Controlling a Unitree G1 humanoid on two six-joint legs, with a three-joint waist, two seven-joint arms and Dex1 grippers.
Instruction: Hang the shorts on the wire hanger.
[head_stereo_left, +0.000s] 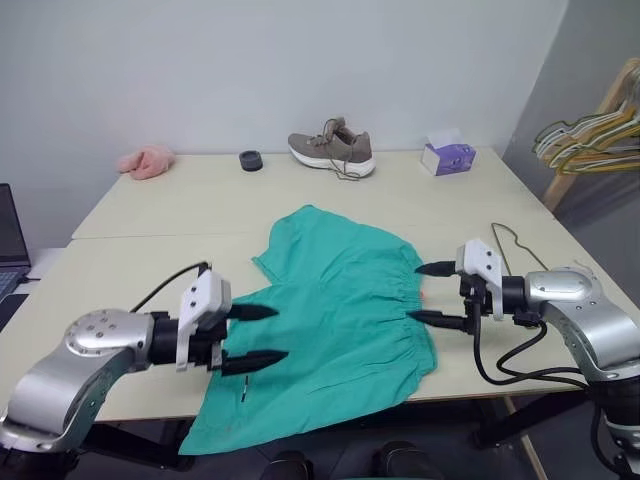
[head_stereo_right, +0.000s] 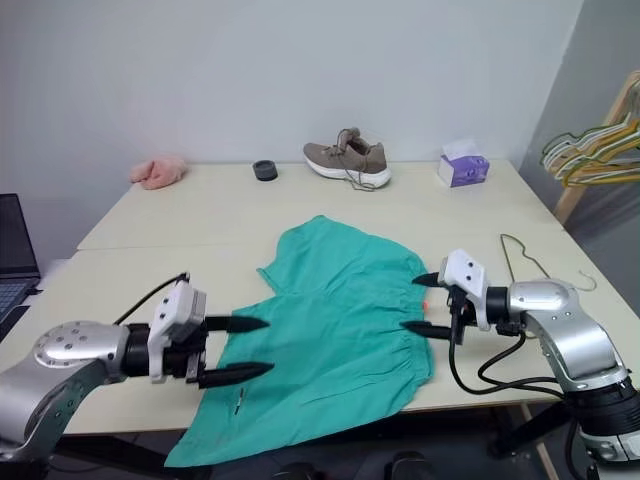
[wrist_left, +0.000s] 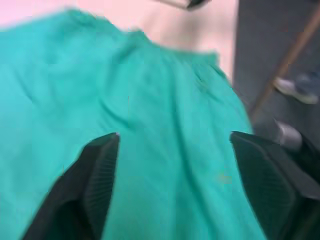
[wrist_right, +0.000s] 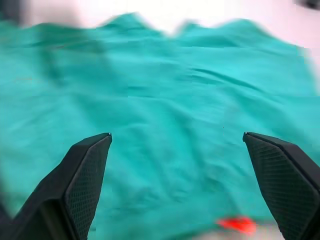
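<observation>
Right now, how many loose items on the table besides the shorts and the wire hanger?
4, all along the far edge: pink fluffy cloth at the left, small black round object, shoe near the middle, purple tissue box at the right. The shorts may hide more.

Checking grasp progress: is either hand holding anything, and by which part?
Nothing is held. The left hand and right hand are open beside the shorts.

Shorts (head_stereo_left: 340, 320), shoe (head_stereo_left: 331, 148) on table (head_stereo_left: 150, 215)
</observation>
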